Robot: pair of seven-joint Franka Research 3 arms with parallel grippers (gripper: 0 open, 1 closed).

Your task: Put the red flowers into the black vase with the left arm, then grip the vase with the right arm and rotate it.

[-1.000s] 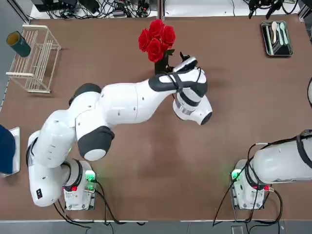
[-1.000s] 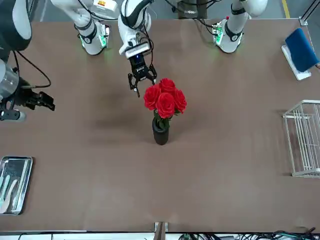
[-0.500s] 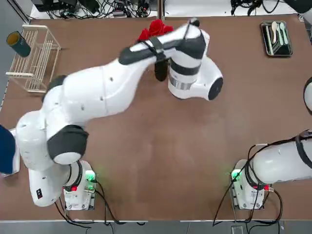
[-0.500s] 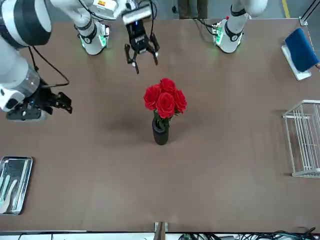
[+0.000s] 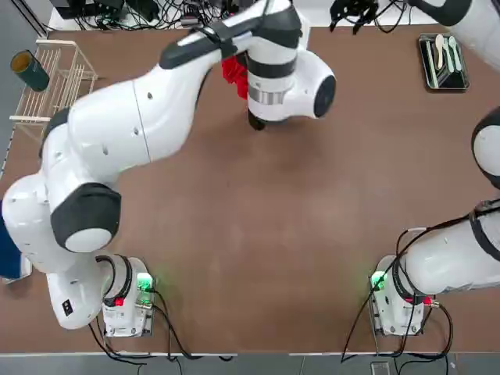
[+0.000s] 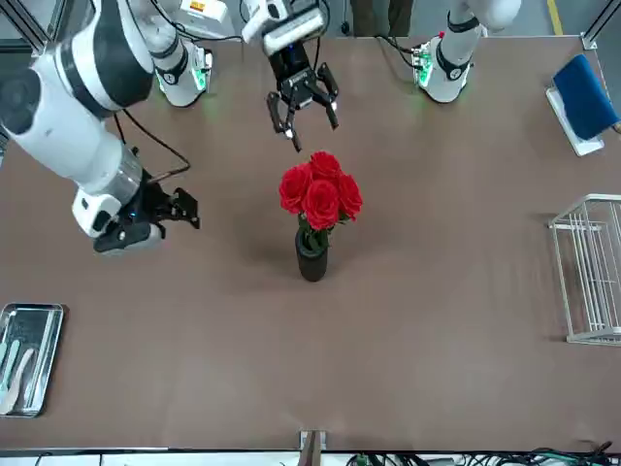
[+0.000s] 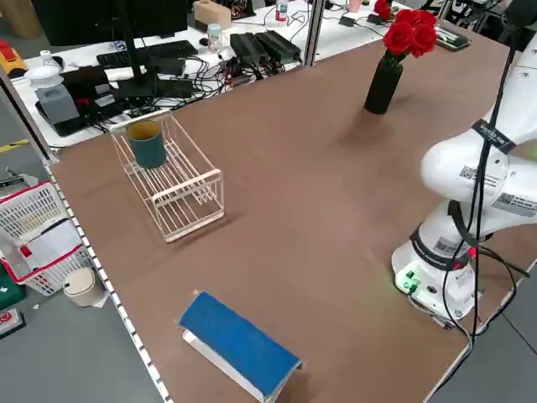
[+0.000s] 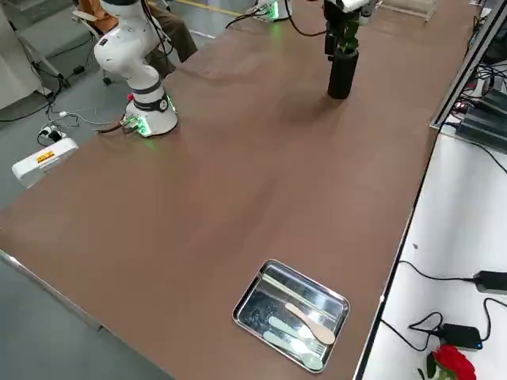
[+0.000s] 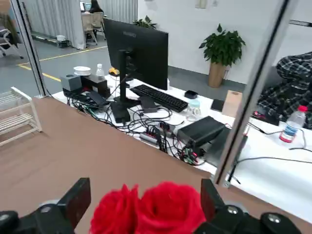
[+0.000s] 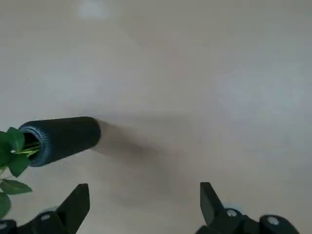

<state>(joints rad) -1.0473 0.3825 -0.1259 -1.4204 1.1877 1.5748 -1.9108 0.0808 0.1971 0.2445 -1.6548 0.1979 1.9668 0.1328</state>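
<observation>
The red flowers [image 6: 320, 194] stand upright in the black vase [image 6: 311, 260] near the middle of the table. My left gripper [image 6: 303, 105] hangs open and empty on the robot's side of the blooms, raised clear of them; in its wrist view the red flowers [image 9: 156, 209] sit low between the spread fingers. My right gripper [image 6: 186, 209] is open, off to the robot's right of the vase and apart from it. Its wrist view shows the black vase [image 10: 61, 139] with green leaves at the mouth. In the top view the left arm covers most of the red flowers [image 5: 233, 72].
A wire rack [image 5: 58, 94] with a dark teal cup [image 5: 30, 70] stands at the far left corner. A metal tray [image 5: 444, 61] of cutlery lies at the far right. A blue object [image 6: 585, 97] rests at the table's left edge.
The left gripper has risen and drawn back toward the robot. The right gripper has swung in from the table's right side toward the vase.
</observation>
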